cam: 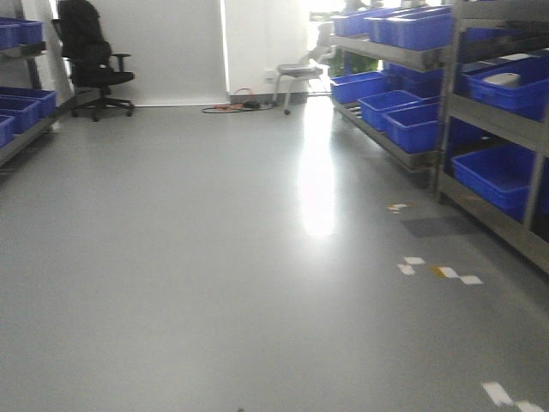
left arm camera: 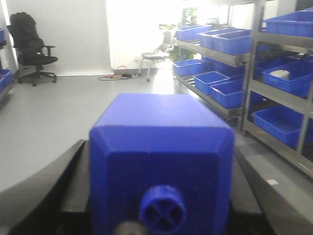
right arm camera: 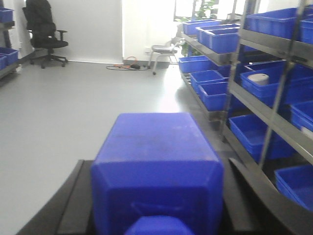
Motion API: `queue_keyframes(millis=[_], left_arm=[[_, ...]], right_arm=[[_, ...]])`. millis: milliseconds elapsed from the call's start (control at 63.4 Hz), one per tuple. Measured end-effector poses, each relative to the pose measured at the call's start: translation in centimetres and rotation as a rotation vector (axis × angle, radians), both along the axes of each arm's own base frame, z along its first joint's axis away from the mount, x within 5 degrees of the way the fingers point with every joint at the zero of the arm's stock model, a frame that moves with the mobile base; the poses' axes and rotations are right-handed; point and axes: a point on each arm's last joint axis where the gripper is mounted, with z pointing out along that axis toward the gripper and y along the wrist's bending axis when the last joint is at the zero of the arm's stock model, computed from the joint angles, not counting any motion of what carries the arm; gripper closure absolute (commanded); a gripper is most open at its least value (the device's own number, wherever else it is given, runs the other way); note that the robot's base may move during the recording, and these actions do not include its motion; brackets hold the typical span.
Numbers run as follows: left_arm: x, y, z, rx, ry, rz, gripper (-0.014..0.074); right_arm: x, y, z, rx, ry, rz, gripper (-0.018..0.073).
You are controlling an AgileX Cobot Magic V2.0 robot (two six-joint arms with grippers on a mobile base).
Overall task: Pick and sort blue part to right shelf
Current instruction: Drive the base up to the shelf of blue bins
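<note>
In the left wrist view a boxy blue part (left arm camera: 161, 142) with a round cross-marked cap fills the space between the black fingers (left arm camera: 51, 183) of my left gripper (left arm camera: 161, 161), which is shut on it. In the right wrist view a second, similar blue part (right arm camera: 156, 156) sits clamped between the black fingers (right arm camera: 66, 208) of my right gripper (right arm camera: 156, 171). The right shelf (cam: 493, 120) is a steel rack with blue bins (cam: 412, 124) along the right side, also seen as the right shelf (left arm camera: 276, 95) and the right shelf (right arm camera: 264, 110). The front view shows neither gripper.
Grey floor stretches ahead, with white tape marks (cam: 437, 270) near the rack. A black office chair (cam: 94, 60), a light stool (cam: 296, 73) and floor cables (cam: 236, 106) stand by the far wall. Another rack with blue bins (cam: 21, 103) lines the left.
</note>
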Motion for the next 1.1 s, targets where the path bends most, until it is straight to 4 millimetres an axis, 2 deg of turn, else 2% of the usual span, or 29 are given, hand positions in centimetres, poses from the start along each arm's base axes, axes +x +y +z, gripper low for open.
queue_keyframes(millis=[1105], left_arm=[[0.00, 0.00, 0.00, 0.000, 0.000, 0.000, 0.0211]], right_arm=[[0.00, 0.00, 0.00, 0.000, 0.000, 0.000, 0.0153]])
